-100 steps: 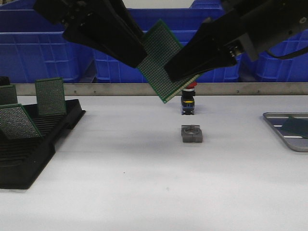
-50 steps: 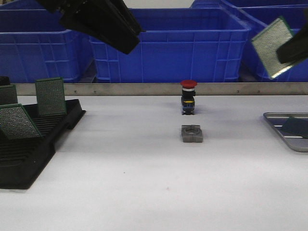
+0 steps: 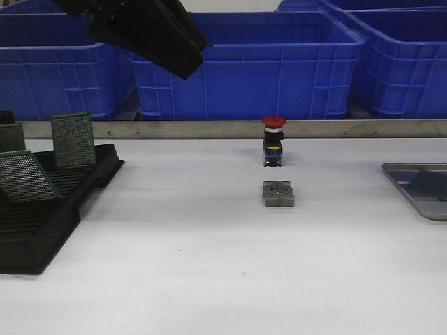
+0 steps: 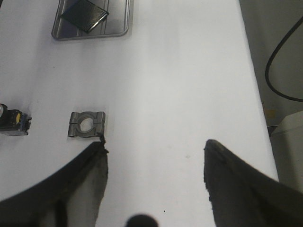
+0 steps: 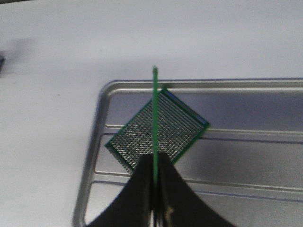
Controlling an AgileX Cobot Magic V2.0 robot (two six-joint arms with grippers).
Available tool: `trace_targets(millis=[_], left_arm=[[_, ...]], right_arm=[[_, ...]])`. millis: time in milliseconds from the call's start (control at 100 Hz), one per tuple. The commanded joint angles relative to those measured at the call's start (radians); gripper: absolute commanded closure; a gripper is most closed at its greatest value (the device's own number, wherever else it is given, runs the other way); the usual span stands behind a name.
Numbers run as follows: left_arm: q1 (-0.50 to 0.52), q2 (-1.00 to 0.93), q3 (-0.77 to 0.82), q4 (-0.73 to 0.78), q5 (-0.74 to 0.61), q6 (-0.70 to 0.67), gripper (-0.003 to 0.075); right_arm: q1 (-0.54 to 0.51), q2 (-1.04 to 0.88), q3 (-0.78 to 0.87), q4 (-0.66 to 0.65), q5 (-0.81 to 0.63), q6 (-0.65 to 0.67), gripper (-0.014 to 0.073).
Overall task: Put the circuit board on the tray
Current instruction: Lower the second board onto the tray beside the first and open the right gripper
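My right gripper (image 5: pixel 155 161) is shut on a green circuit board (image 5: pixel 155 109), seen edge-on and held upright above the silvery tray (image 5: pixel 102 109). Another green board (image 5: pixel 182 127) lies flat on the tray floor under it. The right gripper is out of the front view, where the tray (image 3: pixel 408 192) lies at the table's right edge. My left gripper (image 4: pixel 155 147) is open and empty, high over the table middle. It shows at the top left of the front view (image 3: pixel 178 56). The tray (image 4: pixel 116 33) also shows in the left wrist view.
A black slotted rack (image 3: pixel 42 216) with three upright green boards (image 3: pixel 73 139) stands at the left. A grey clamp block (image 3: pixel 279 194) and a red-capped push button (image 3: pixel 273 142) sit mid-table. Big blue bins (image 3: pixel 279 70) stand behind the metal rail.
The right gripper has carried the board away from the left gripper, to the right and out of the front view, over the tray. The left arm has stayed high and open.
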Motion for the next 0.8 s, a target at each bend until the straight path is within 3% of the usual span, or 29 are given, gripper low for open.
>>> trace_targets(millis=[0,250,350,540,640,790], left_arm=[[0.004,-0.038,-0.032,-0.054,0.0,-0.013,0.03],[0.004,-0.038,-0.032,-0.054,0.0,-0.013,0.03],[0.004,-0.038,-0.032,-0.054,0.0,-0.013,0.03],[0.004,-0.038,-0.032,-0.054,0.01,-0.013,0.03],[0.004,-0.038,-0.032,-0.054,0.016,-0.013,0.03],[0.004,-0.038,-0.032,-0.054,0.017,-0.013,0.03]], right_arm=[[-0.006,0.001,-0.019,0.05,-0.025,0.001,0.0659],[-0.006,0.077,-0.023,0.096,-0.05,0.001,0.0643],[-0.006,0.078,-0.023,0.102,-0.049,0.001,0.0522],[-0.006,0.078,-0.023,0.107,-0.05,0.001,0.0161],[-0.006,0.077,-0.023,0.107,-0.06,0.001,0.0095],[-0.006,0.052,-0.023,0.107,-0.08,0.001,0.0094]])
